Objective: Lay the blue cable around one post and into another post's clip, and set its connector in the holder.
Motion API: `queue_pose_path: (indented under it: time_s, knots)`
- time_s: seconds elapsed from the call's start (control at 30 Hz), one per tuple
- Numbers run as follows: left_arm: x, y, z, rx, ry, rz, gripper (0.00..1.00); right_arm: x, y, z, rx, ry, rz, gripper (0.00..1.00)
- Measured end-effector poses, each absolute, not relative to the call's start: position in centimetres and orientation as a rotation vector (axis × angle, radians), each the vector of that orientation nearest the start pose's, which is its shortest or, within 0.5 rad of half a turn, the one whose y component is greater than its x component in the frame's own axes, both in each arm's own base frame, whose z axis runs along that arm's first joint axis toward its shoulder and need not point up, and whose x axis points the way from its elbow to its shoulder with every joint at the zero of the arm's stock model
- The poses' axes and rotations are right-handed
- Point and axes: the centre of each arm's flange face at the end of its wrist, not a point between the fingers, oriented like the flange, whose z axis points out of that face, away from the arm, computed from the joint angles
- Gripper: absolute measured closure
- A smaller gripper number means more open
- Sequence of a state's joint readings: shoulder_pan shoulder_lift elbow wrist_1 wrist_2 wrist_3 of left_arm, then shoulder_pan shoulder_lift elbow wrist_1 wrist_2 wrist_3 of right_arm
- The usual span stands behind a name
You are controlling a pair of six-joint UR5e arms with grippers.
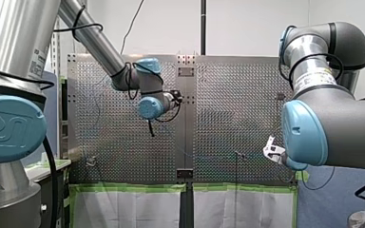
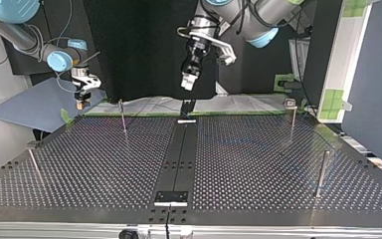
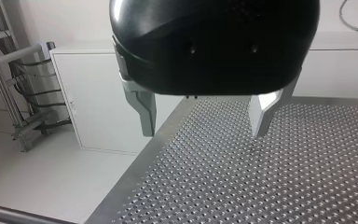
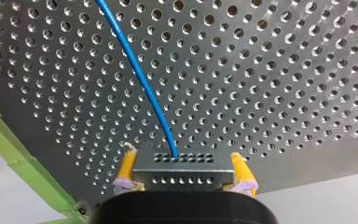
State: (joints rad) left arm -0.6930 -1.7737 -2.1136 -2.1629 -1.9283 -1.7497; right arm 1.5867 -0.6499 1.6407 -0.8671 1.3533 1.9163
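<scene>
Scene: two robot arms work over a perforated metal counter (image 2: 258, 164), which has a black strip (image 2: 179, 154) running down its middle.

Right claw (image 4: 182, 158): clenched on the connector (image 4: 182, 171), with one yellow pad pressed against each end of it. In the top view this claw (image 2: 81, 102) hangs at the far left corner, above the counter's edge.

Connector: a small grey metal block with rows of tiny holes, held level between the pads and clear of the counter surface.

Blue cable (image 4: 140, 74): leaves the middle of the connector and runs in a gentle curve away from the claw across the perforated surface. Its other end is out of sight.

Left claw (image 3: 204, 116): released, its two metal fingers spread wide with nothing between them. It hovers above the counter, near one edge. In the top view it (image 2: 188, 82) points down over the far end of the black strip.

Posts (image 2: 123, 118): four thin metal posts stand upright on the counter, two on each side of the strip. No cable shows on any of them.

Green tape (image 4: 18, 163): lines the counter edge beside the right claw.
</scene>
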Motion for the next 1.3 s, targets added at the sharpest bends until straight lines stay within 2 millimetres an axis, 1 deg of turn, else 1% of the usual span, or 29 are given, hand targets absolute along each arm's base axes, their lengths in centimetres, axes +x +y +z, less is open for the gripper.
queue_pose_path:
  time_s: [0.1,0.33,0.53,0.67,1.0,1.3]
  knots:
    - [30.5,-38.1,22.7,0.046,1.374,-0.491,0.0,16.4,-63.5,-1.9,1.298,-1.49,1.552,1.0]
    - [28.9,-36.7,20.5,0.062,1.42,-0.47,0.0,15.4,-63.9,-1.5,1.271,-1.488,1.521,1.0]
    - [27.6,-35.6,18.9,0.08,1.462,-0.447,0.0,14.8,-64.4,0.6,1.244,-1.476,1.511,1.0]
    - [26.7,-34.6,17.7,0.092,1.493,-0.429,0.0,14.9,-64.6,2.1,1.237,-1.467,1.514,1.0]
    - [24.1,-32.1,14.8,0.119,1.575,-0.386,0.0,17.3,-64.5,7.2,1.234,-1.423,1.556,1.0]
    - [21.5,-29.9,12.6,0.141,1.644,-0.358,0.0,19.7,-63.7,11.8,1.243,-1.388,1.578,1.0]
